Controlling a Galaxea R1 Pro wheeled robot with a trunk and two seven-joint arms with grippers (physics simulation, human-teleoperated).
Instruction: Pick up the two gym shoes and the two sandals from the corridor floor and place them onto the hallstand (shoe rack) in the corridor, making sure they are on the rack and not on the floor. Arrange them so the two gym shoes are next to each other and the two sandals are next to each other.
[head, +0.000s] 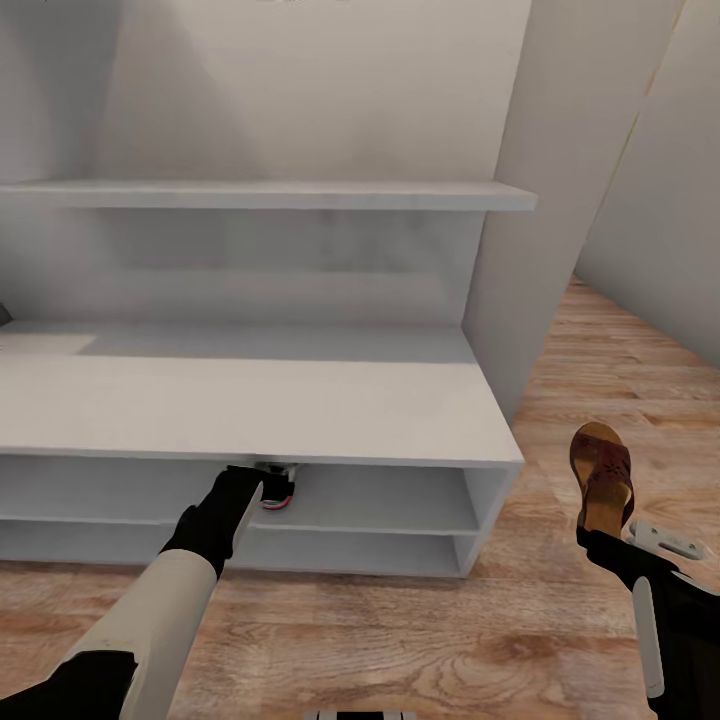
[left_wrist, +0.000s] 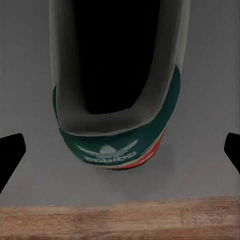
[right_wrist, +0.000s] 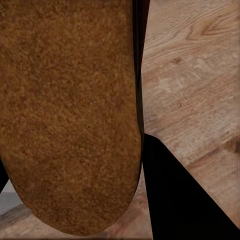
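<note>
Gym shoe (left_wrist: 117, 100) resting on upper low shelf of hallstand (head: 300, 400), heel toward the opening, off the corridor floor (head: 420, 620); heel just visible under the bench top in the head view. Left gripper (left_wrist: 120, 145) positioned at the shelf mouth just behind the heel, fingers spread wide either side and not touching: shoe apparently released. Sandal (head: 601, 478) held aloft beside the rack's right end, heel pinched in the right gripper (head: 600, 535), fingers closed on it. Progress judged partial: one gym shoe racked, one sandal in hand awaiting placement. Second gym shoe and second sandal unaccounted for; pairing on the rack not yet verifiable
</note>
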